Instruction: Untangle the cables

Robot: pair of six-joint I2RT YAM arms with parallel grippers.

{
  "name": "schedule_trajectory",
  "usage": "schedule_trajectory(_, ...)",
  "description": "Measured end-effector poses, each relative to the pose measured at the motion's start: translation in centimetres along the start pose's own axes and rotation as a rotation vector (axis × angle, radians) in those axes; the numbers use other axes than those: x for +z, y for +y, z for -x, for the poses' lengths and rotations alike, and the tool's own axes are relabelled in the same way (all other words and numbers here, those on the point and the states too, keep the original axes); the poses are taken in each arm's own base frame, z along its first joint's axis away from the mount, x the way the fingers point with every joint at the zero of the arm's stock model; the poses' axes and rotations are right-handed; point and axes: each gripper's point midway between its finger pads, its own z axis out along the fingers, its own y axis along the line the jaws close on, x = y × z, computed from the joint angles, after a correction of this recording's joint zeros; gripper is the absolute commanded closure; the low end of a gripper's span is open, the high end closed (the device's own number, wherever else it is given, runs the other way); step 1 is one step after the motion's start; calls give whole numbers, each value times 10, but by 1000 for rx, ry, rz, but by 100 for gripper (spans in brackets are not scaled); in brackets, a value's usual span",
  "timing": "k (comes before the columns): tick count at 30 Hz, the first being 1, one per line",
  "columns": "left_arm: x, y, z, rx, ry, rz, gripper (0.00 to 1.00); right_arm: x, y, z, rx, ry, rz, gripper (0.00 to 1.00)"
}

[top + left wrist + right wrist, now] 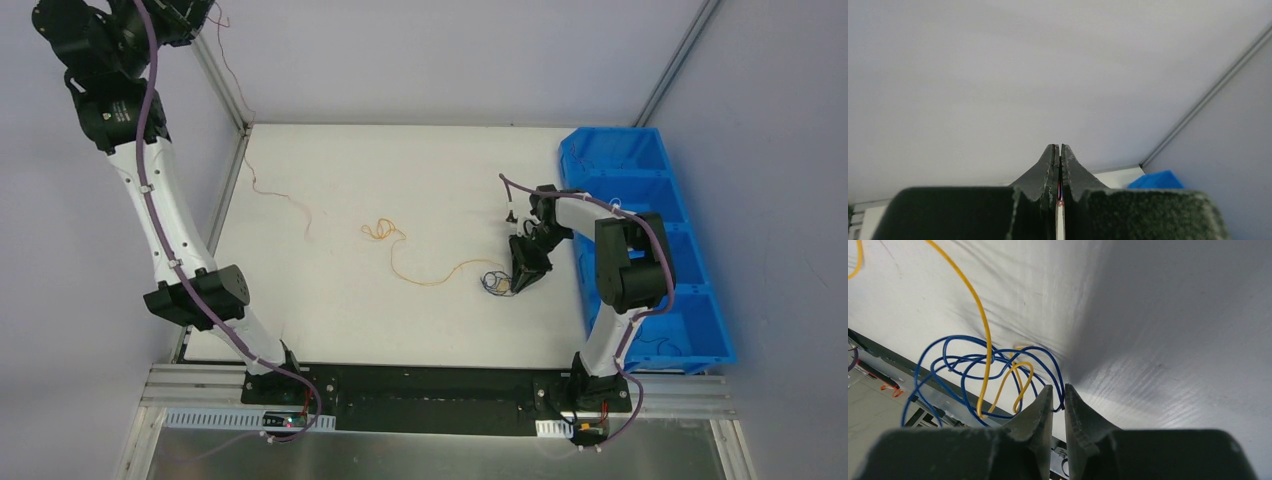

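Observation:
A small clump of blue cable [493, 283] lies right of the table's middle, with an orange cable [432, 281] running from it to small loops [380, 231]. My right gripper [512, 284] is down at the clump. In the right wrist view its jaws [1058, 387] stand almost together with a blue loop [963, 360] between them, and the orange cable [983, 325] threads the blue loops. My left gripper [200, 12] is raised high at the far left, shut on a thin red cable [1059, 190] that hangs [232, 85] down to the table [285, 197].
A blue bin [700, 300] with several compartments runs along the table's right edge, close behind my right arm, and also shows in the left wrist view [1155, 179]. Metal frame posts stand at the back corners. The black base rail runs along the near edge.

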Motion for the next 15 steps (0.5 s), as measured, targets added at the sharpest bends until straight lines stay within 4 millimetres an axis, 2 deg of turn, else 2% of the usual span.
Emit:
schedule_trajectory(3, -5, 16, 11, -5, -27, 37, 100, 0, -2, -4, 0, 12, -5, 80)
schedule_trajectory(5, -6, 15, 4, -23, -14, 14, 100, -1, -3, -5, -8, 18, -4, 65)
schedule_trajectory(7, -3, 7, -15, -58, 32, -32, 100, -5, -3, -8, -22, 18, 3, 53)
schedule_trajectory(10, 3, -10, -46, -106, 112, -106, 100, -18, 2, -10, -65, -3, 21, 41)
schedule_trajectory(12, 6, -25, -60, -126, 155, -162, 100, -36, 8, -7, -117, -45, 33, 31)
schedule_trajectory(15, 7, -58, -73, -144, 204, -258, 100, -78, 27, 12, -223, -179, 50, 10)
